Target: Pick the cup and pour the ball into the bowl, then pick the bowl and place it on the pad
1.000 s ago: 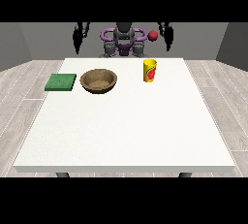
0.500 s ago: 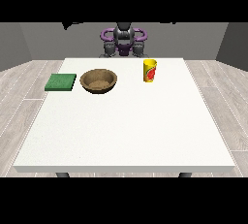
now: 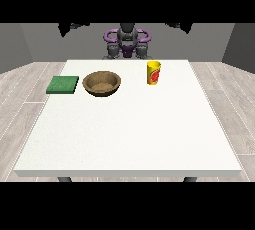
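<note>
Cup [image 3: 154,71] upright on tabletop [image 3: 129,129], untouched; both hands raised at top edge, fingers' state indiscernible; approach from the side, keeping it level.

Wood-look bowl [image 3: 101,82], matt table [image 3: 129,134]

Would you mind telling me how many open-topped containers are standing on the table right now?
2. The brown bowl sits left of centre, beside the green pad. The yellow cup stands upright to the right. Nothing seems hidden behind them.
</note>
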### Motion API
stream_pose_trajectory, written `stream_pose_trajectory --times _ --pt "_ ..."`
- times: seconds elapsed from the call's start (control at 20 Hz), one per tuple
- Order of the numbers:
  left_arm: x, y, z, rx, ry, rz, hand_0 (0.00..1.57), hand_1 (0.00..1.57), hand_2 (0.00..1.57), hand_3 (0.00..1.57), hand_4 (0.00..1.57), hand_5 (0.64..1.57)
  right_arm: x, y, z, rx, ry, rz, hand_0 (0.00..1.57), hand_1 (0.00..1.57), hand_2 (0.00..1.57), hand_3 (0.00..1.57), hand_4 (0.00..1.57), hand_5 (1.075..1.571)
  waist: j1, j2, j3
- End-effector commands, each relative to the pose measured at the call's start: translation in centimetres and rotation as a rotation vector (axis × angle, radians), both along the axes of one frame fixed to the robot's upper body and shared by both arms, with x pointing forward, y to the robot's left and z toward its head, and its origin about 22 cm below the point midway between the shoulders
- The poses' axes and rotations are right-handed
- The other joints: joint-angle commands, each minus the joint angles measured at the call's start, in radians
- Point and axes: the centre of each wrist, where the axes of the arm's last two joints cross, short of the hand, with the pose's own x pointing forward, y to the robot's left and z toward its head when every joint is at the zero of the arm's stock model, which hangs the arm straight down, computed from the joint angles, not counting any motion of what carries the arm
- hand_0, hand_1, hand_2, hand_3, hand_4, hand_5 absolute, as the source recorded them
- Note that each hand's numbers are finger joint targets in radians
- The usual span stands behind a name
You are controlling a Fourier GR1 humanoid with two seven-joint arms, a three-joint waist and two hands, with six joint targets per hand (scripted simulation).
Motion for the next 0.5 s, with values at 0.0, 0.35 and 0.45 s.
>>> stream_pose_trajectory --times 0.0,0.35,0.45 --pt "0.5 2.1 -1.0 0.001 -0.079 0.004 0.00 0.00 0.00 0.00 0.00 1.536 0.5 0.3 -0.7 0.014 -0.055 0.017 0.00 0.00 0.00 0.00 0.00 1.570 -0.004 0.079 0.0001" --pt "2.2 -1.6 -6.0 0.028 -0.175 0.055 0.00 0.00 0.00 0.00 0.00 1.526 1.9 0.3 0.4 0.003 -0.156 0.058 0.00 0.00 0.00 0.00 0.00 1.571 -0.065 0.193 -0.0001" --pt "1.1 -1.6 -8.5 0.032 -0.141 0.041 0.00 0.00 0.00 0.00 0.00 1.523 1.5 -0.5 -0.4 -0.013 -0.100 0.035 0.00 0.00 0.00 0.00 0.00 1.571 -0.043 0.165 0.0000"
